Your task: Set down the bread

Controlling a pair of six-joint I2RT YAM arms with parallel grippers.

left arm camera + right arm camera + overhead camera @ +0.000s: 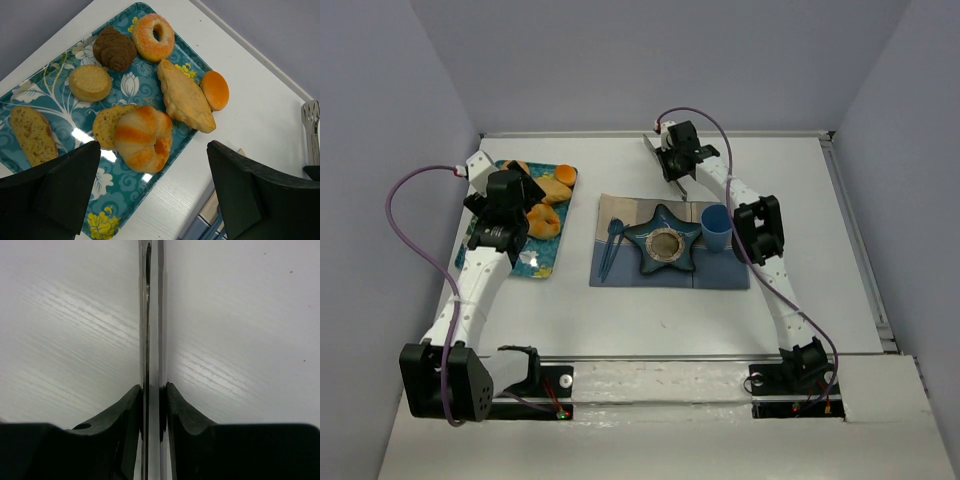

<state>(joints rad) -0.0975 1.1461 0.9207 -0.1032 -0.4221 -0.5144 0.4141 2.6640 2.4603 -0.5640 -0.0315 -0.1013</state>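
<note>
The bread (142, 137), a lumpy golden bun with orange-brown crust, lies on the teal flowered tray (60, 65) near its right edge, partly over a flat biscuit. It also shows in the top view (544, 222). My left gripper (155, 152) is open and empty well above it, with one finger (65, 185) on each side of the view; in the top view the gripper (517, 200) hovers over the tray (535, 262). My right gripper (152, 390) is shut on metal tongs (152, 315) at the far middle of the table (678, 150).
The tray also holds a doughnut (153, 36), a long golden pastry (185, 95), a small smooth orange bun (215, 90), a chocolate croissant (115, 48), a round biscuit (90, 82) and a toast slice (32, 135). A star-shaped plate (665, 240), blue cup (715, 225) and blue utensil (610, 245) sit on a placemat.
</note>
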